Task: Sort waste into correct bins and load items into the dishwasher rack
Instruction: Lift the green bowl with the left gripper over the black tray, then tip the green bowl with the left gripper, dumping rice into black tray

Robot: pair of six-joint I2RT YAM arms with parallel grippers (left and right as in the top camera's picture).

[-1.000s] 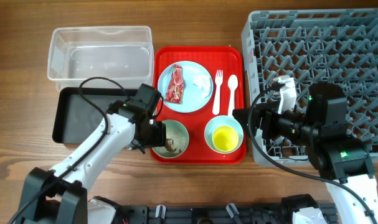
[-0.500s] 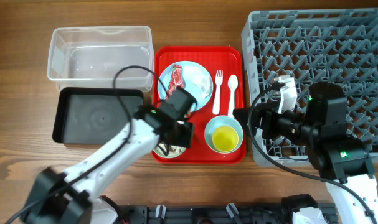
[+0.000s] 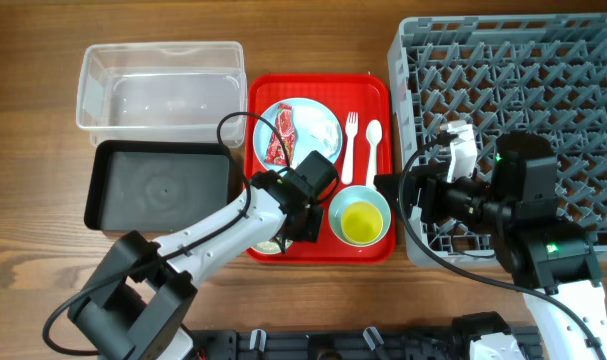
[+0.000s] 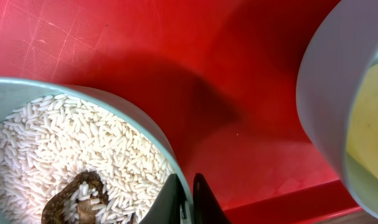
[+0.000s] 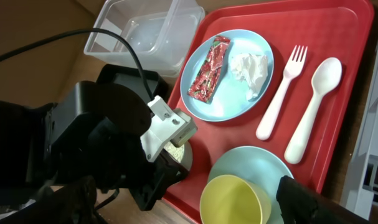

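In the left wrist view my left gripper point(image 4: 185, 202) is shut on the near rim of the mint bowl point(image 4: 123, 109), one finger inside and one outside. The bowl holds white rice grains point(image 4: 64, 143) and a brown scrap point(image 4: 73, 199). From overhead the left gripper point(image 3: 301, 224) covers most of that bowl point(image 3: 266, 245). My right gripper point(image 5: 189, 208) hangs open to the right of the yellow cup point(image 5: 232, 199), which sits in the light-blue bowl point(image 3: 345, 203). The plate point(image 3: 318, 158) carries the red wrapper point(image 3: 281, 135) and the tissue point(image 3: 323, 133). The fork point(image 3: 349, 145) and spoon point(image 3: 372, 150) lie beside it.
Everything sits on the flat red tray point(image 3: 313, 88). The clear tub point(image 3: 161, 85) and black tray point(image 3: 158, 185) stand left of it. The grey dishwasher rack point(image 3: 523, 90) fills the right side, under my right arm.
My left arm swung right from beside the black tray, across the mint bowl, and its jaws closed on the bowl's rim. The right arm has not moved.
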